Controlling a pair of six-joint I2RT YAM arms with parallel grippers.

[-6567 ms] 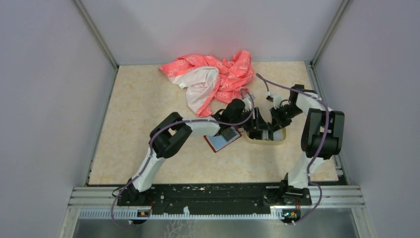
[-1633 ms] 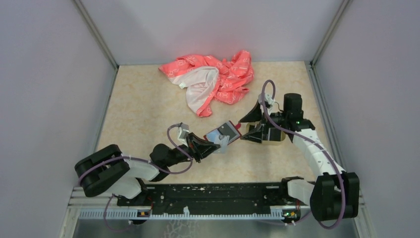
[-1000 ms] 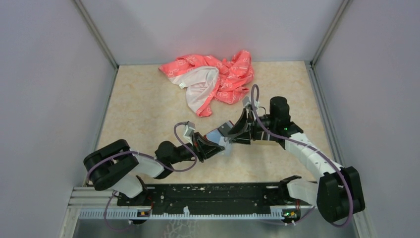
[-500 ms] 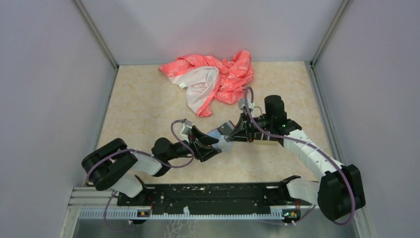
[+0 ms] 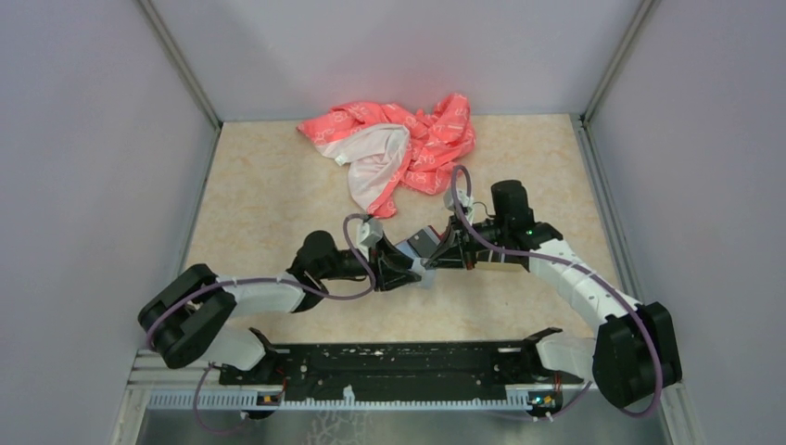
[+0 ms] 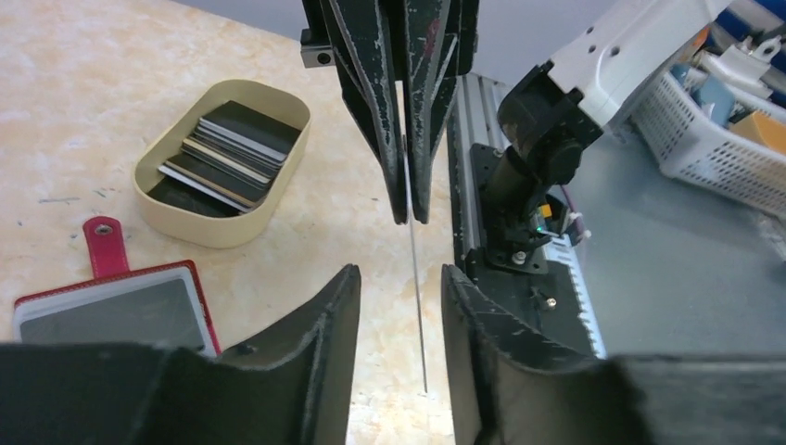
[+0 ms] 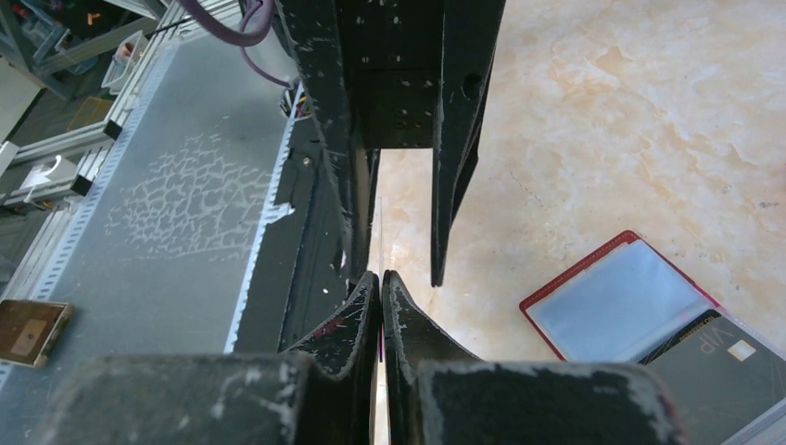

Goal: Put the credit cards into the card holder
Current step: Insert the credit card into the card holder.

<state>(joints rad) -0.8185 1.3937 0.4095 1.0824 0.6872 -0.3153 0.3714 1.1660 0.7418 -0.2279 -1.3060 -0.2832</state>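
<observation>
One of the credit cards [image 6: 416,306] hangs edge-on above the table, a thin pale line. My right gripper [image 6: 412,219] is shut on its upper part; the right wrist view shows the same grip [image 7: 381,274]. My left gripper [image 6: 399,273] is open around the card's lower part, with a gap on each side. From above, both grippers [image 5: 422,267] meet at mid-table. The dark red card holder [image 6: 111,306] lies open on the table beside them, and another black card [image 7: 714,362] rests on it. Several more cards lie in the tray.
The oval beige tray [image 6: 278,102] stands just beyond the card holder, largely under my right arm in the top view. A pink-and-white cloth [image 5: 394,153] is bunched at the back of the table. Aluminium rails [image 5: 408,366] run along the near edge.
The card has passed from hand to hand: my left gripper, shut on it a second ago, has opened, and my right gripper has shut on it. Both arms moved slightly closer together.
</observation>
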